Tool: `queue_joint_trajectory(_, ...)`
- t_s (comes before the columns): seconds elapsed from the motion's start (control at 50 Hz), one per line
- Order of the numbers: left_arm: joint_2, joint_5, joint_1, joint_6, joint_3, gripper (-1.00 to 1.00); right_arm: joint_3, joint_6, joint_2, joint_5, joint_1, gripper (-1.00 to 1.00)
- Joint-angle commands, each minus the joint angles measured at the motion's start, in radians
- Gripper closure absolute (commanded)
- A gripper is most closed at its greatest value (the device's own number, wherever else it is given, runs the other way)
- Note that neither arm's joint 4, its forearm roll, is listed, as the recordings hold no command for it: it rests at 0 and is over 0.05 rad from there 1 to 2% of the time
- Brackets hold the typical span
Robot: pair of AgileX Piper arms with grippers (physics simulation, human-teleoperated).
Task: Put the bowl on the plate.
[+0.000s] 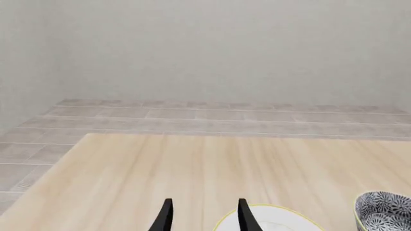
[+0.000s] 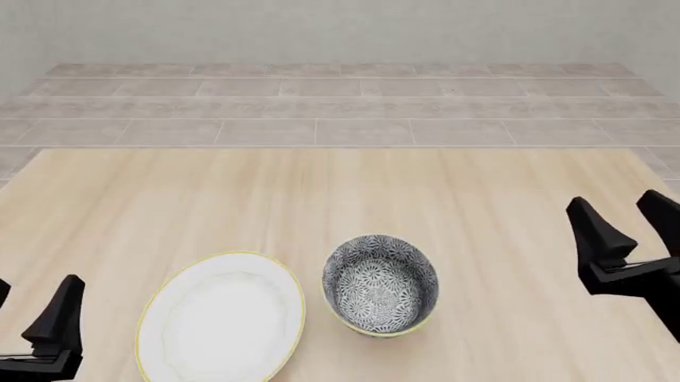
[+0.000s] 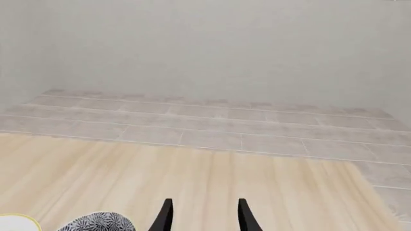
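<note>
The bowl (image 2: 381,284), dark grey-blue with a white floral pattern, stands upright on the table just right of the plate (image 2: 221,320), a wide white plate with a thin yellow rim. The two are close but apart. My left gripper (image 2: 34,293) is open at the near left corner, left of the plate, holding nothing. My right gripper (image 2: 627,219) is open at the right side, well right of the bowl. The left wrist view catches my left gripper (image 1: 204,206), the plate's rim (image 1: 282,211) and the bowl (image 1: 383,209). The right wrist view shows my right gripper (image 3: 204,206), the bowl (image 3: 96,222) and a sliver of the plate (image 3: 14,224).
A light wooden table (image 2: 318,191) carries both dishes near its front edge. Beyond its far edge lies a grey tiled floor (image 2: 340,103) and a pale wall.
</note>
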Motion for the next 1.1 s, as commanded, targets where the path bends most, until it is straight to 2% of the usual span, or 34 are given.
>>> queue_joint_trajectory(0.02,0.002,-0.003,-0.001,-0.002,0.000,-1.00,-0.054,-0.023,0.129,-0.063,0.028,-1.00)
queue_joint_trajectory(0.14,0.002,-0.003,-0.001,-0.001,0.000,-1.00,-0.101,-0.036,0.214,-0.048,0.082,-1.00)
queue_joint_trajectory(0.18,0.003,-0.003,0.000,0.000,0.000,-1.00,-0.113,-0.069,0.224,-0.048,0.086,-1.00)
queue_joint_trajectory(0.36,0.013,-0.012,0.004,-0.002,-0.002,-1.00,-0.216,-0.049,0.331,0.022,0.133,-1.00)
queue_joint_trajectory(0.58,0.052,-0.049,0.004,-0.005,-0.006,-1.00,-0.285,-0.065,0.411,0.084,0.185,-1.00)
queue_joint_trajectory(0.76,0.063,-0.059,0.003,-0.006,-0.011,-1.00,-0.344,-0.031,0.467,0.142,0.221,-1.00)
queue_joint_trajectory(0.92,0.043,-0.036,0.001,-0.010,-0.016,-1.00,-0.355,0.005,0.522,0.141,0.237,-1.00)
queue_joint_trajectory(1.1,0.051,-0.043,-0.001,-0.011,-0.018,-1.00,-0.377,0.003,0.561,0.170,0.245,-1.00)
